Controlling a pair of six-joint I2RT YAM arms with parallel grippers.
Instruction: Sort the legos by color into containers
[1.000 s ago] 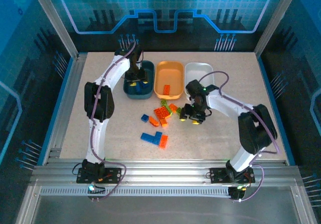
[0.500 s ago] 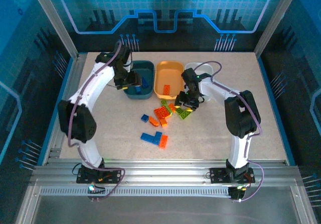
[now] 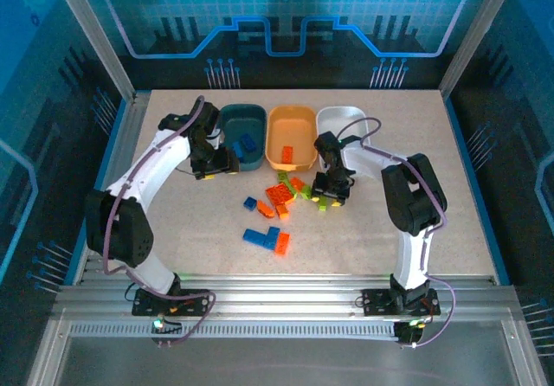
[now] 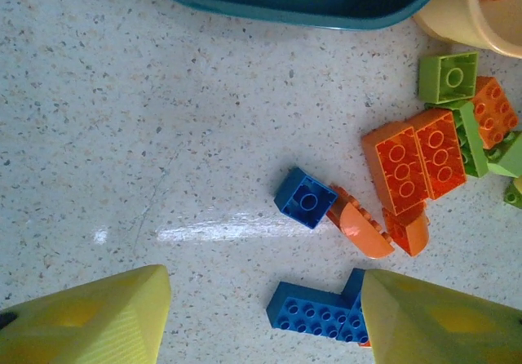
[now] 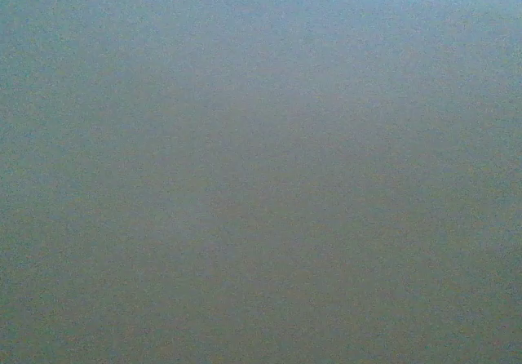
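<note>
Top external view: three tubs stand side by side in a row at the far side of the speckled table [image 3: 415, 230], the dark teal tub [image 3: 242, 107] on the left, the orange tub [image 3: 291, 131] in the middle and the white tub [image 3: 343, 121] on the right. Blue bricks [image 3: 246, 147] lie in the dark teal tub and one orange brick [image 3: 286, 154] lies in the orange tub. The loose legos [image 3: 279, 196] are clustered on the table just in front of the orange tub. A small blue brick [image 3: 250, 202] lies at their left edge, and a flat blue piece [image 3: 259, 236] lies nearer the bases. The left gripper [image 3: 214, 163] sits beside the near left corner of the dark teal tub. The right gripper [image 3: 331, 191] points down at the right edge of the cluster, with a lime green brick [image 3: 326, 202] at its tip. I cannot tell from here whether its fingers pinch that brick.

Left wrist view: the two yellow fingers [image 4: 90, 323] are spread wide apart above the table, with nothing between them. Ahead lie the small blue brick [image 4: 303, 198], a curved orange piece [image 4: 359, 227] touching it, two long orange bricks [image 4: 416, 158] side by side, and a square lime green brick [image 4: 449, 77]. The flat blue piece [image 4: 314, 315] lies by the right finger. The rim of the dark teal tub [image 4: 294, 9] runs along the top.

Right wrist view: an even grey-blue blur, so the state of that gripper's fingers cannot be told.
</note>
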